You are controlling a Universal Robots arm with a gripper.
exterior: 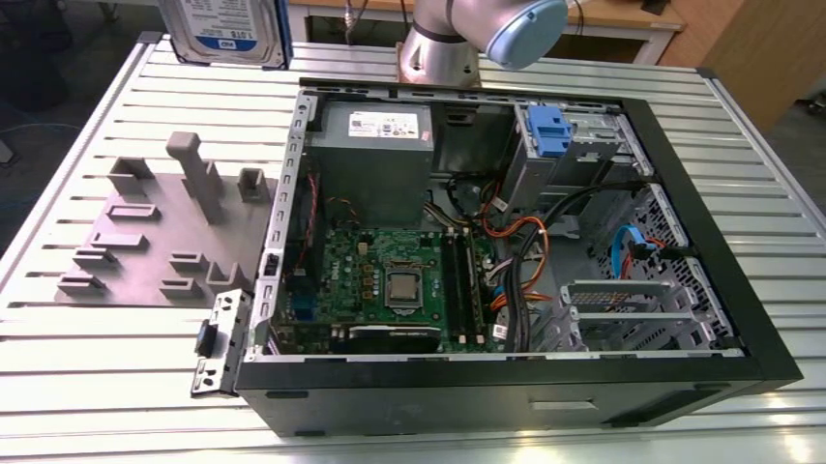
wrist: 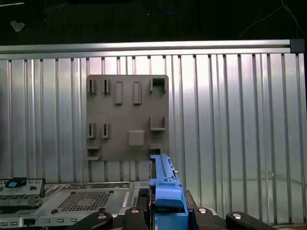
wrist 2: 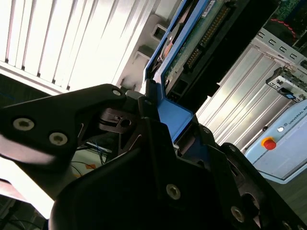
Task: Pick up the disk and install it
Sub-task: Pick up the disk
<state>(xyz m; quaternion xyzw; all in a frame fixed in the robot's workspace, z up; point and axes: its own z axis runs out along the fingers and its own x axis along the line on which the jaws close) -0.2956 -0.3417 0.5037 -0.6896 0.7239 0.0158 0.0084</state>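
The disk [exterior: 226,29], a silver-grey drive with a white-and-blue label, hangs in the air above the table's far corner on the exterior view's left. Its blue carrier [wrist: 165,191] runs edge-on between the black fingers in the first wrist view. In the second wrist view my gripper [wrist 2: 165,120] is shut on that blue frame, and the disk's circuit-board underside [wrist 2: 196,33] extends away from it. The disk is well above the grey slotted holder [wrist: 127,117] and apart from the open computer case [exterior: 516,222].
The case lies on its side on the slatted metal table [exterior: 103,367]. Inside are a motherboard [exterior: 400,280], cables, a second blue-tabbed carrier [exterior: 548,130] at the far end and a metal drive cage [exterior: 633,309] at the near end. The arm's base [exterior: 446,43] stands behind the case.
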